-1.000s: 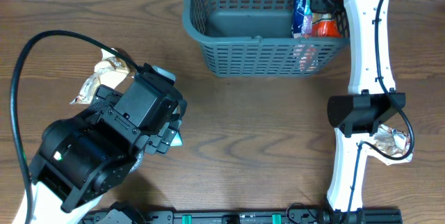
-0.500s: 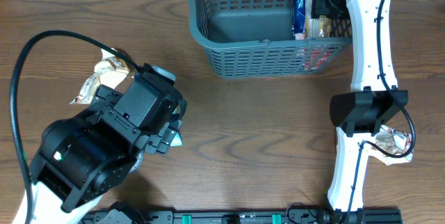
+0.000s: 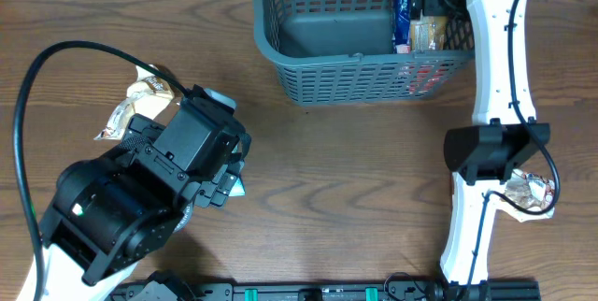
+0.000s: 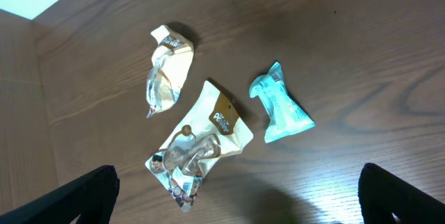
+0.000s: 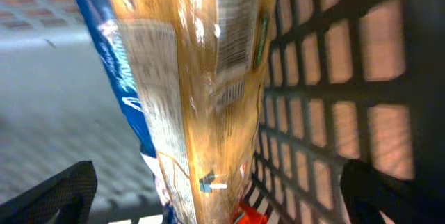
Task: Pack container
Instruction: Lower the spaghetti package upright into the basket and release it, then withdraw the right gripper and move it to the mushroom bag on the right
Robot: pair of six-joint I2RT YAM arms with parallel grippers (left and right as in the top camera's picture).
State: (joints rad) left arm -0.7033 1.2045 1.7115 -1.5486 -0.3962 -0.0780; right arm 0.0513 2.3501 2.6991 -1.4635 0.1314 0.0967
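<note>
The container [image 3: 355, 57], a dark grey lattice basket, stands at the table's far edge. Against its right wall stand a blue packet [image 3: 403, 7] and a tan packet [image 3: 428, 32], and a red packet [image 3: 425, 75] shows through the lattice. My right gripper [image 5: 219, 203] is inside the basket, open, with the tan packet [image 5: 208, 78] upright between its wide-apart fingers and the blue packet [image 5: 122, 71] just to the left. My left gripper [image 4: 236, 196] hangs open above the table, over a cream-and-brown pouch [image 4: 205, 137].
A cream packet [image 4: 167, 71] and a light teal packet [image 4: 281, 106] lie beside the pouch on the left of the table. A crinkled silver packet [image 3: 531, 189] lies by the right arm's base. The left arm's black cable [image 3: 56, 58] loops over the left side.
The right gripper's jaws have opened and let go of the tan packet, which now stands at the basket's right wall. The basket has shifted slightly right. The left arm has not moved.
</note>
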